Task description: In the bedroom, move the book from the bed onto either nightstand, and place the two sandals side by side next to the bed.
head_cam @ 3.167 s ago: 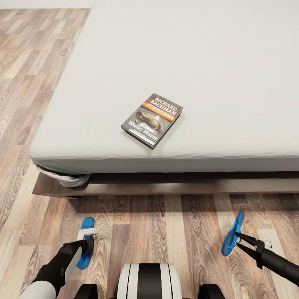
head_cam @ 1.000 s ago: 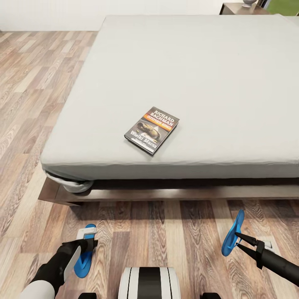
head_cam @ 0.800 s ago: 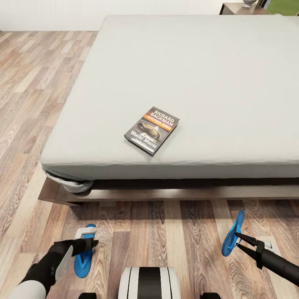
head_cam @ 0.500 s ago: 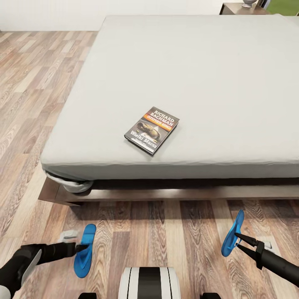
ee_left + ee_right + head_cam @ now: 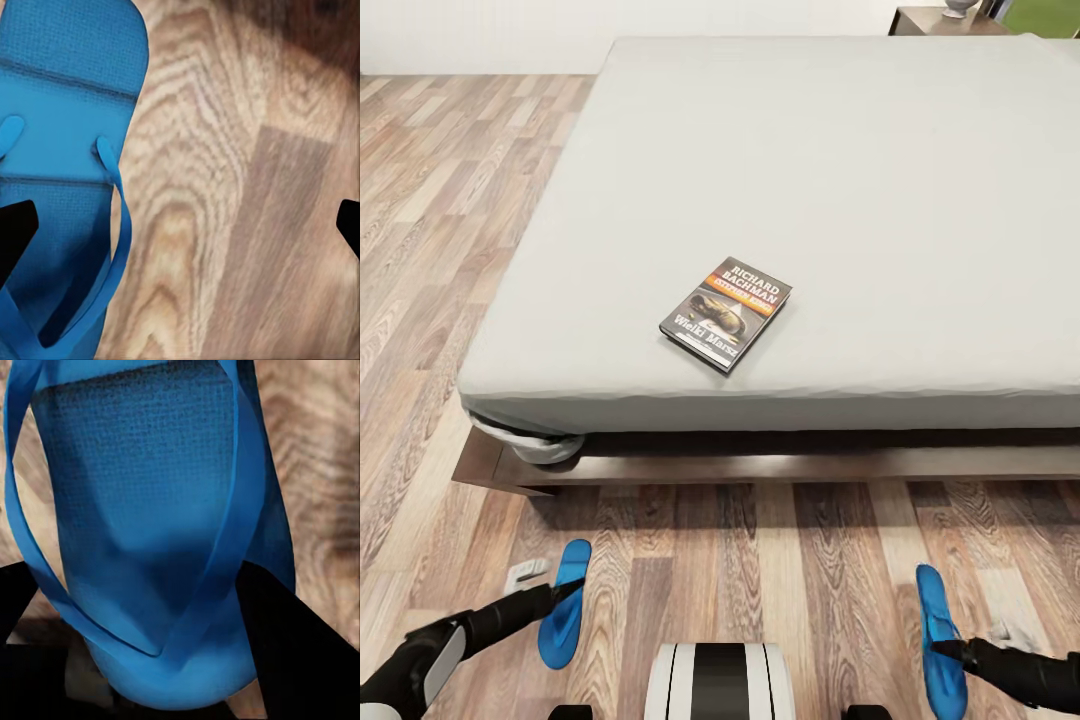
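1. Book [image 5: 726,313]: flat on the bed [image 5: 810,180], near its front edge, long axis angled, title end toward the robot.
2. Left sandal [image 5: 564,602]: flat on floor, long axis toward the bed; left gripper [image 5: 572,590] spread wide at its edge, holding nothing.
3. Right sandal [image 5: 940,640]: flat, lengthwise toward bed (well apart from the other); right gripper [image 5: 950,650] over it, grip unclear.
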### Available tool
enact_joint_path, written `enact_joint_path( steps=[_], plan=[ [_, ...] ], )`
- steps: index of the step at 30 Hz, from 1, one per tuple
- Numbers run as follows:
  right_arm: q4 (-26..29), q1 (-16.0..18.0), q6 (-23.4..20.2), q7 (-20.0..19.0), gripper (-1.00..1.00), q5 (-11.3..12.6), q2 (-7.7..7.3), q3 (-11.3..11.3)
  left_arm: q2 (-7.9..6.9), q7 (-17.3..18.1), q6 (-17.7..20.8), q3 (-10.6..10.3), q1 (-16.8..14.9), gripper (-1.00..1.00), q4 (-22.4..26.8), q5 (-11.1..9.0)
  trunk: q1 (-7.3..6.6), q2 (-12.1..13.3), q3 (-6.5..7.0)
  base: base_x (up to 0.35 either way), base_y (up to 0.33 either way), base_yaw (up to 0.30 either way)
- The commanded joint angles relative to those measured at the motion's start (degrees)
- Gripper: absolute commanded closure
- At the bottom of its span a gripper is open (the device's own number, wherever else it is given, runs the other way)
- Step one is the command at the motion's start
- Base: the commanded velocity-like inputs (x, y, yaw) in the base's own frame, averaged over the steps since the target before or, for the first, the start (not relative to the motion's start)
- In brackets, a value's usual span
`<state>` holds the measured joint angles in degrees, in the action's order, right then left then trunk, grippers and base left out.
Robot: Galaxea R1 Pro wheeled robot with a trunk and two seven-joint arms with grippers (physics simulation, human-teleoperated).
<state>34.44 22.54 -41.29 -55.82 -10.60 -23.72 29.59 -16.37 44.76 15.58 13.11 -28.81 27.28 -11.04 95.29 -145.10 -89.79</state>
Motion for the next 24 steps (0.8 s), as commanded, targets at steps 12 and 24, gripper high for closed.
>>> enact_joint_path(
  steps=[12, 24],
  plan=[
    [3.1, 0.1, 21.9, 28.1, 1.0, -3.0, 3.97, -0.1, -0.08, 0.3, 0.5, 0.3, 0.0, -1.0, -0.1, -0.6, -0.01, 0.0, -0.03, 0.0, 0.0, 0.0],
    [-4.9, 0.1, 37.5, 30.4, 1.0, -2.4, 4.92, 0.0, -0.15, 0.2, 0.5, 0.3, 0.0, -1.0, -0.2, -0.6, -0.01, 0.0, -0.03, 0.0, 0.002, 0.0]
  ],
)
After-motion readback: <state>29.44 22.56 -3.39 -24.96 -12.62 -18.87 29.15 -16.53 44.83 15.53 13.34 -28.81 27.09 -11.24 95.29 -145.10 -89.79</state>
